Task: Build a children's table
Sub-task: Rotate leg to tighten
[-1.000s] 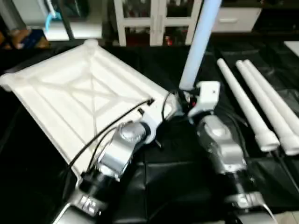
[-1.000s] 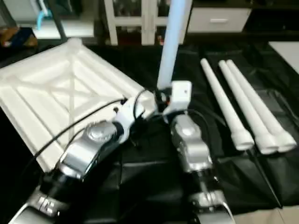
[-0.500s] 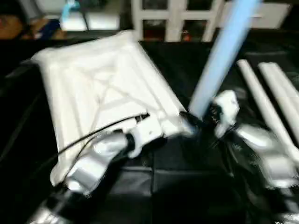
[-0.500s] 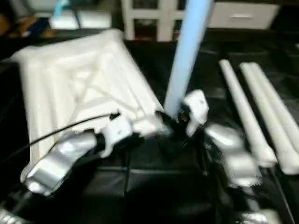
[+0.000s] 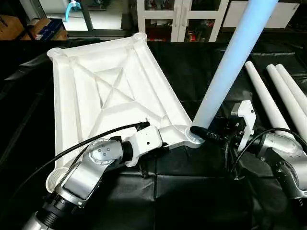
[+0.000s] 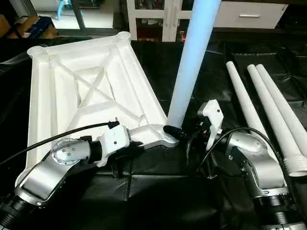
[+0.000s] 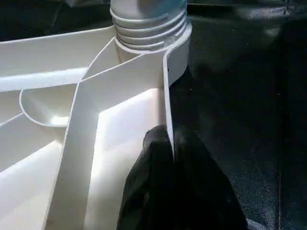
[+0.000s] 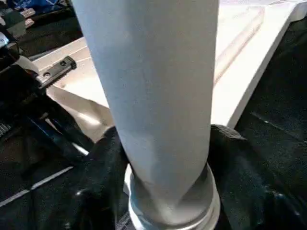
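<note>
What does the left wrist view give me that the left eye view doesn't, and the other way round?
Left wrist view alone: the left gripper pinching the thin rim wall of the table top, one finger on each side, and the threaded rings at the foot of the standing leg seen close up.
Left eye view alone: the right gripper around that leg's base, three spare legs lying to the right, the other corner sockets.
Both: the leg seated in the near corner socket, the ribbed underside, the black cloth.
</note>
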Motion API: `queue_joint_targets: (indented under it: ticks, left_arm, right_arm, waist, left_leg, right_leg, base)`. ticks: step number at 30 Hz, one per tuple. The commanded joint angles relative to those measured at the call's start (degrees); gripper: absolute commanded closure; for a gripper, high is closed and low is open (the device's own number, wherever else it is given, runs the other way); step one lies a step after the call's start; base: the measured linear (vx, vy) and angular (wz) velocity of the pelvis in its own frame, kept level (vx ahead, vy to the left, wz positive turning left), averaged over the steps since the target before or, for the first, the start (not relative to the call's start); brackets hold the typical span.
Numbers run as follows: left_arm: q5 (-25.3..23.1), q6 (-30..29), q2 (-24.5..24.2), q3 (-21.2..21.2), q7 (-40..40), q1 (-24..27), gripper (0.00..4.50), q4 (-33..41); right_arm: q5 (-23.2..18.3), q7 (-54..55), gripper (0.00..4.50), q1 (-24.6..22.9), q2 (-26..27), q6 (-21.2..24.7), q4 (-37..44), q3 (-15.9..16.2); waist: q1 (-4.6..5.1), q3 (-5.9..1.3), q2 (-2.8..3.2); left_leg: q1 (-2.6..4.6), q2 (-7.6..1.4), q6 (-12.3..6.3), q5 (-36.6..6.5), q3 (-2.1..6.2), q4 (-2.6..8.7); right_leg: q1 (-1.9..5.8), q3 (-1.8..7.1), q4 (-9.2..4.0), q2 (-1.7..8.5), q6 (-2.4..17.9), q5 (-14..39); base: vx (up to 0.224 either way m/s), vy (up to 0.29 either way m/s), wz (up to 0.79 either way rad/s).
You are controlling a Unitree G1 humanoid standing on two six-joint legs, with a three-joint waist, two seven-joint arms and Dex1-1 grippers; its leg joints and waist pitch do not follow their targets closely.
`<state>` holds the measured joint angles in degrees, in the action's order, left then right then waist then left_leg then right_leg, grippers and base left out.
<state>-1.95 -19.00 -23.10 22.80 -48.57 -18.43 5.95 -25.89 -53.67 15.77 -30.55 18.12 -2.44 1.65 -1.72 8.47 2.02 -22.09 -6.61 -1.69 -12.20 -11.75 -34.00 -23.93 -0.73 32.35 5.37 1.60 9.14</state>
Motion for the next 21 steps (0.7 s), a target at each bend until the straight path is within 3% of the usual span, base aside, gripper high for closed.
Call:
queue_joint_targets:
  ticks: [1, 7, 11, 14, 16, 18, 21]
  left_arm:
    - [0.73, 0.07, -0.32, 1.47, -1.45, 1.97, 4.50, -0.36]
    - [1.14, 0.12, -0.60, 1.72, -1.91, 2.12, 4.50, -0.02]
    - [0.46, -2.02, 0.25, 2.18, -0.95, 1.70, 4.50, -0.21]
    - [-0.40, -5.16, 1.98, 2.44, 1.09, 0.73, 4.50, -1.09]
    - [-1.93, -10.51, 6.59, 2.90, 5.81, -1.63, 4.50, -3.28]
    - [-2.46, -12.24, 8.48, 3.12, 7.53, -2.56, 4.50, -4.16]
    - [-2.72, -18.64, 18.06, 1.82, 15.51, -6.62, 4.50, -8.87]
  right_arm:
    - [-0.23, 0.22, 2.26, 0.34, -0.21, 0.65, 0.52, -1.00]
    - [-0.22, -0.09, 2.49, 0.37, 0.34, 0.72, 0.31, -0.53]
    - [3.16, 6.08, 2.52, 0.47, 2.38, 0.63, -2.17, -0.41]
    - [6.18, 12.53, 2.53, 1.10, 4.56, 1.83, -4.30, -0.08]
    - [10.13, 28.59, 2.53, 3.28, 10.53, 5.10, -9.61, -2.56]
    - [11.33, 33.72, 2.54, 3.99, 12.56, 5.50, -11.52, -3.45]
    - [12.47, 49.36, 2.55, 7.27, 21.40, 1.96, -18.90, -7.29]
  waist:
    - [0.01, -4.01, -0.88]
    - [0.00, -4.07, -0.89]
    - [0.16, -3.91, -0.86]
    - [0.71, -3.55, -0.89]
    - [1.56, -3.32, -0.87]
    - [1.95, -3.15, -0.93]
    - [2.57, -2.91, -0.68]
  left_leg:
    - [1.64, -6.30, -9.20, -0.98, 2.81, 4.27]
    - [1.58, -6.28, -9.82, -0.45, 2.81, 4.09]
    - [1.46, -6.28, -9.17, -1.76, 2.84, 4.23]
    - [1.33, -6.30, -6.27, -6.25, 2.94, 4.71]
    - [1.36, -6.04, -3.28, -10.66, 3.10, 5.00]
    - [1.30, -5.88, -0.61, -14.19, 3.41, 5.29]
    - [1.92, -5.60, 2.99, -20.60, 3.63, 5.34]
  right_leg:
    - [2.39, 1.78, -1.67, 3.72, 15.80, 3.08]
    - [2.42, 1.70, -1.60, 3.71, 16.09, 3.37]
    - [2.37, 1.73, -1.79, 3.75, 15.96, 5.41]
    - [2.32, 1.83, -2.32, 3.76, 15.30, 11.10]
    - [1.96, 1.97, -2.94, 3.71, 13.93, 16.56]
    - [1.85, 1.88, -3.42, 3.76, 11.70, 22.70]
    - [0.78, 1.88, -4.25, 3.69, 9.08, 29.13]
  base:
    - [0.000, 0.000, 0.00]
    - [0.000, 0.000, 0.00]
    - [0.000, 0.000, 0.00]
    - [0.000, 0.000, 0.00]
    - [0.000, 0.000, 0.00]
    - [-0.026, 0.000, -0.03]
    - [-0.034, 0.000, -0.02]
